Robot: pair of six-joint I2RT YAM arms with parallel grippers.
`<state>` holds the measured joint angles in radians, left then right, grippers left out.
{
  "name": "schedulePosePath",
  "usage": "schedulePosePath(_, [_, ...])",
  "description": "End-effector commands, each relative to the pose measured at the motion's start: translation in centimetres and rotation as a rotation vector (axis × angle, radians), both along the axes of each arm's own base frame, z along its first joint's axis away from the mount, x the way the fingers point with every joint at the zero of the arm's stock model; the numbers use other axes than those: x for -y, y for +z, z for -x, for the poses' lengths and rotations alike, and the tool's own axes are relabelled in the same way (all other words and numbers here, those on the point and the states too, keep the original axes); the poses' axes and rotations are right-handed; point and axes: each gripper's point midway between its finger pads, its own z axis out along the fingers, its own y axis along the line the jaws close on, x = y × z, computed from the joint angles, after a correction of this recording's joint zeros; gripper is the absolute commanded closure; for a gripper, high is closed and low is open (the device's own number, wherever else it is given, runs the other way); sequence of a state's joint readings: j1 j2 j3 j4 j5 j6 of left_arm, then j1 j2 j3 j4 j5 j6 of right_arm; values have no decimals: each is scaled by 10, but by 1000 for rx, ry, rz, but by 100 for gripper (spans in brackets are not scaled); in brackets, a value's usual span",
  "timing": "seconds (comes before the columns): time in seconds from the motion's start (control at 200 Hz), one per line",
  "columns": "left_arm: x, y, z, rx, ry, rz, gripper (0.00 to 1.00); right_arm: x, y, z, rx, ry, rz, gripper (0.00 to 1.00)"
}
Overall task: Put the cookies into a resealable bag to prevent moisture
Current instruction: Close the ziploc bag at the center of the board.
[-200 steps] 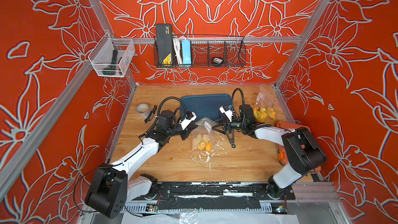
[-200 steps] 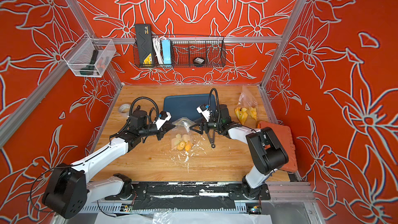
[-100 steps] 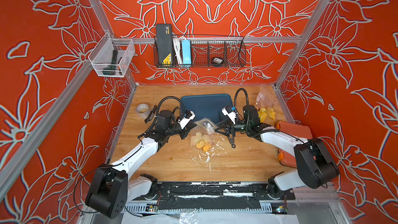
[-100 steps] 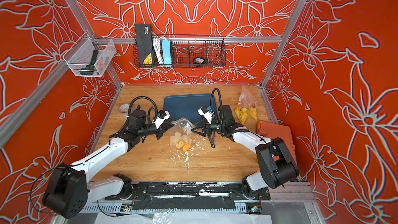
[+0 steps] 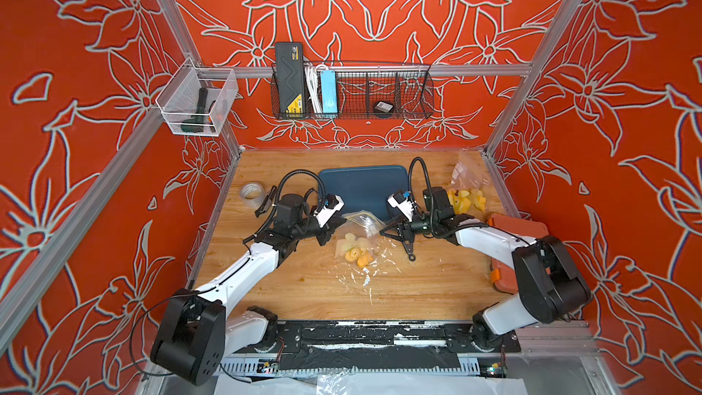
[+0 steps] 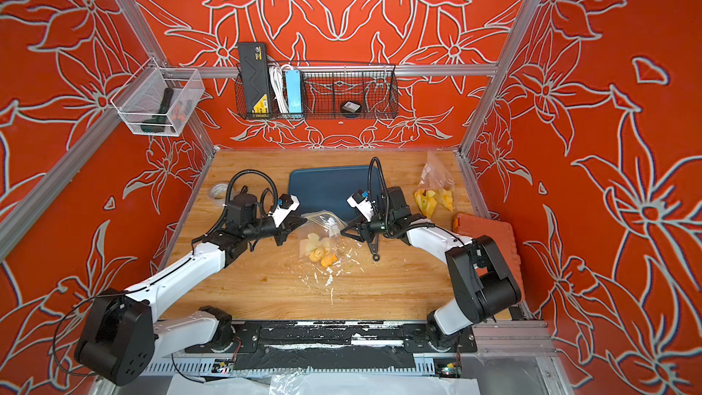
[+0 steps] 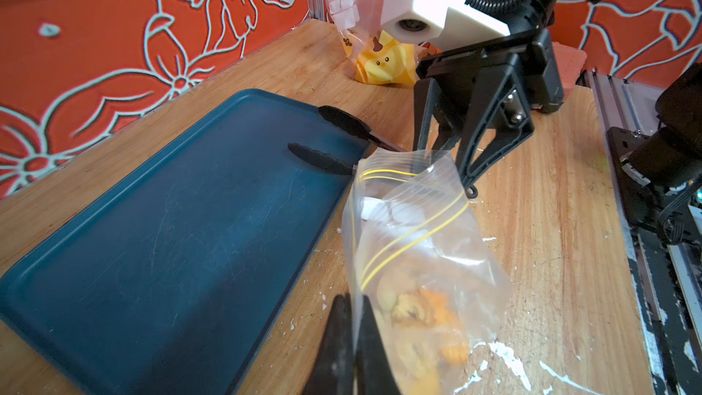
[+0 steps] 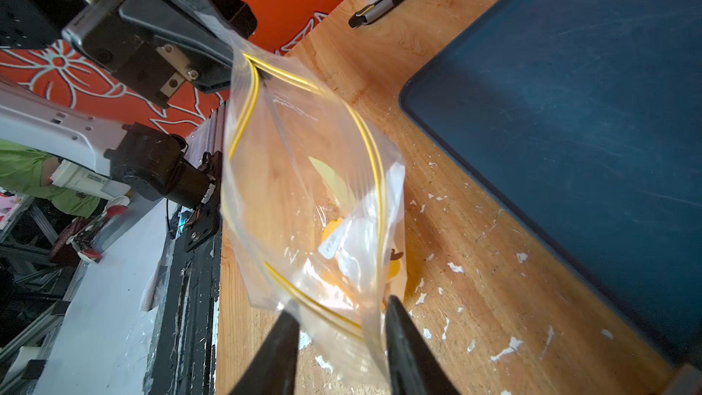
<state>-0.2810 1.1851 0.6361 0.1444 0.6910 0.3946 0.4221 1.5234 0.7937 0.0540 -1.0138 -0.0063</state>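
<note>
Two matching robot arms are shown in both top views. The left arm (image 5: pixel 247 271) and the right arm (image 5: pixel 490 239) are built from smooth white tubes joined by bulky black housings. The largest is a rounded black block (image 5: pixel 188 336) dotted with small holes. A ribbed black cable (image 5: pixel 302 172) is looped over each wrist, where a white box-shaped camera (image 7: pixel 414 13) with a round lens is fixed. The left gripper (image 7: pixel 351 321) and the right gripper (image 8: pixel 342 303) are fitted with slim, tapering black fingers on triangular black frames, fastened with silver screws (image 7: pixel 515 117).
</note>
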Motion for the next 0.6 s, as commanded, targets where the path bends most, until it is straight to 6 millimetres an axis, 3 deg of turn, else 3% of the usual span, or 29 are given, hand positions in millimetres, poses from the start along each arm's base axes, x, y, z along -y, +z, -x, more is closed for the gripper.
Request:
schedulePosePath(0.0, [-1, 5, -3, 23, 2, 9, 100, -2, 6, -8, 42, 0, 8, 71])
schedulePosePath(0.25, [-2, 5, -3, 28, 10, 7, 100, 1, 16, -7, 71, -32, 15, 100])
schedulePosePath(0.591, [-11, 18, -8, 87, 64, 7, 100, 19, 38, -9, 116, -183, 104, 100])
